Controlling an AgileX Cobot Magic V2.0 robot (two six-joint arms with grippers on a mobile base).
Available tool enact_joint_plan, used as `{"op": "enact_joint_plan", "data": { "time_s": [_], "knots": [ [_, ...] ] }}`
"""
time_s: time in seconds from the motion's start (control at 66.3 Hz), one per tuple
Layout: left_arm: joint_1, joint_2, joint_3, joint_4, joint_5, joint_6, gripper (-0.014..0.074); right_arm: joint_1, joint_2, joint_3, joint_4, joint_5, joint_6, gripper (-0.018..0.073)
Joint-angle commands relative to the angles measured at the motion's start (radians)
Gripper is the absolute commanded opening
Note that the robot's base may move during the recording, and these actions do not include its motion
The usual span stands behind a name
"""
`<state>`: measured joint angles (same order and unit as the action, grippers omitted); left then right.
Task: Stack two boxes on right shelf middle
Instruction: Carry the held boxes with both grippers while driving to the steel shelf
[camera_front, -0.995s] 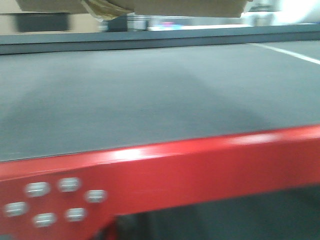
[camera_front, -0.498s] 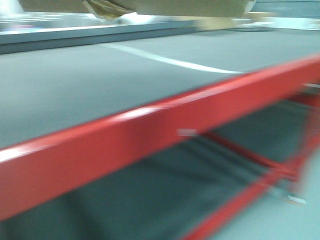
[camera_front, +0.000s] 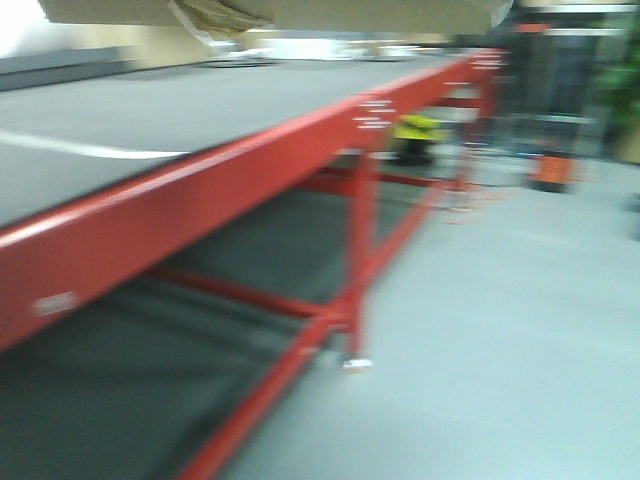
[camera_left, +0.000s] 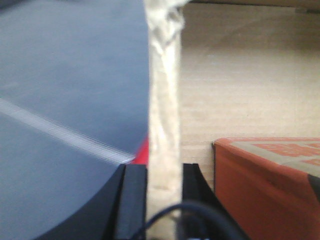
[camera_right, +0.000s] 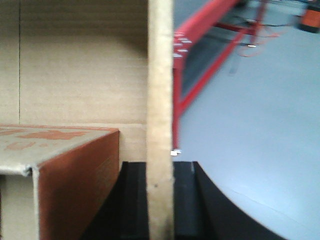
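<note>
Two sets of black fingers hold one open cardboard carton by opposite walls. The left fingers (camera_left: 134, 200) are closed on the big box (camera_left: 235, 90) at a wall whose top edge is ragged and covered with crinkled yellowish tape (camera_left: 164, 60); one finger presses the outside, the other the inside. The right fingers (camera_right: 185, 200) pinch the opposite wall the same way, its plain cut edge standing upright between them.

Inside the big box lies a small box (camera_right: 75, 180) with reddish-brown printed sides and a paler top, seen from both wrists, near the gripped walls but not touching the fingers.

In the front view, which is blurred, only the carton's underside (camera_front: 300, 12) shows along the top edge, carried in the air above a long red rack (camera_front: 250, 160). The rack's upper board (camera_front: 120, 110) is dark grey with a white line (camera_front: 90, 150) across it, and shadowed grey floor shows beneath. Pale grey floor (camera_front: 520, 330) spreads to the right. Far off stand a yellow shape (camera_front: 418, 128) and an orange one (camera_front: 552, 170), both too blurred to identify.
</note>
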<state>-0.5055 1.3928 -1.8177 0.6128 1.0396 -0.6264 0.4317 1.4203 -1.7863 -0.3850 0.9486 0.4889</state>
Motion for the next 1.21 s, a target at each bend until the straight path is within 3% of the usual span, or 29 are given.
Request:
{"op": "enact_joint_plan", "data": {
  "time_s": [0.0, 1.191],
  "knots": [
    [0.002, -0.013, -0.011, 0.051, -0.018, -0.007, -0.0111, -0.012, -0.016, -0.015, -0.059, -0.022, 0.0, -0.0162],
    [0.002, -0.013, -0.011, 0.051, -0.018, -0.007, -0.0111, -0.012, -0.016, -0.015, -0.059, -0.022, 0.0, -0.0162]
  ]
}}
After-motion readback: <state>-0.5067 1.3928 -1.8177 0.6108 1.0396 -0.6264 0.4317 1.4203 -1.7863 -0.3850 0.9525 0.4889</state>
